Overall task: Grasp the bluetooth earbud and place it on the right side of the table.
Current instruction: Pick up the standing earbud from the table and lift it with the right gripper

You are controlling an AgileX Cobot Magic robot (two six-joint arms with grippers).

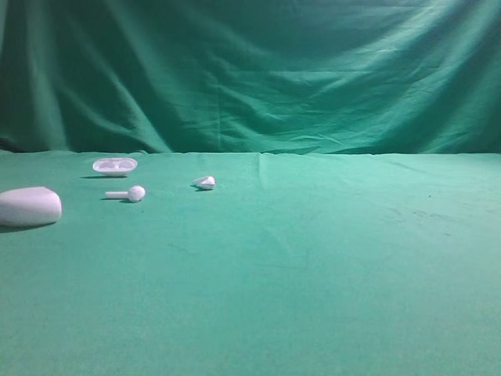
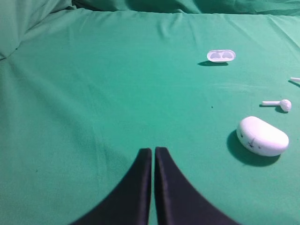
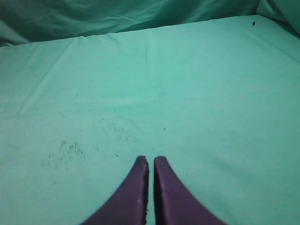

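Note:
Two white earbuds lie on the green table (image 1: 313,274) at the left. One earbud (image 1: 127,193) lies with its stem pointing left; it also shows in the left wrist view (image 2: 279,103). The other earbud (image 1: 205,182) lies further right; only its tip (image 2: 295,80) shows at the left wrist view's edge. My left gripper (image 2: 153,151) is shut and empty, above bare cloth well left of the earbuds. My right gripper (image 3: 151,160) is shut and empty over bare cloth. Neither gripper shows in the exterior view.
A big white rounded case shell (image 1: 29,206) lies at the far left, also in the left wrist view (image 2: 262,136). A flat white oval tray (image 1: 115,164) lies behind the earbuds, also in the left wrist view (image 2: 221,56). A draped green backdrop (image 1: 250,70) rises behind the table.

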